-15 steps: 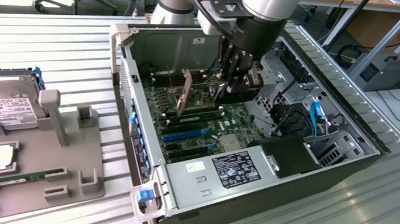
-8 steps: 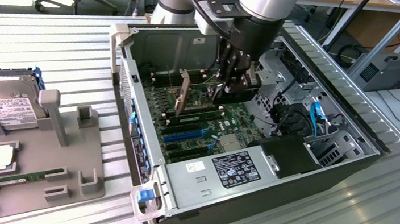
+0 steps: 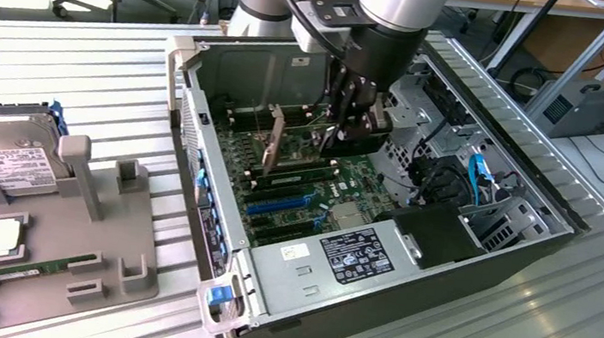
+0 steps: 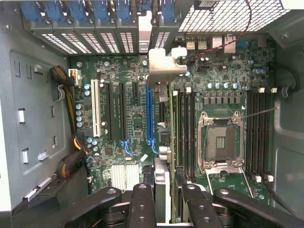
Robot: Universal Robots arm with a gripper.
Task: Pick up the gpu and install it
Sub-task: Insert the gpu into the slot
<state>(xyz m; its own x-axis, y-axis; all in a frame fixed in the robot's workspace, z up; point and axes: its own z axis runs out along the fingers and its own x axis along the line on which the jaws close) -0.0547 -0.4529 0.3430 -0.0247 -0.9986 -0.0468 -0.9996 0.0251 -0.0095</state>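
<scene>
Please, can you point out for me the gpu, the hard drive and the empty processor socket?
gpu (image 4: 167, 64): wrist view, on its silvery metal end bracket.
hard drive (image 3: 6, 157): exterior view, on its white label.
processor socket (image 4: 223, 141): wrist view, on the dark middle inside its metal frame.

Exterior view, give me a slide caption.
Gripper holds the gpu upright inside the open computer case.

Open case (image 3: 475, 268) top – drive cage (image 3: 423, 123), cables (image 3: 450, 187) crowding gripper (image 3: 344, 131) and gpu (image 3: 276, 144).
</scene>
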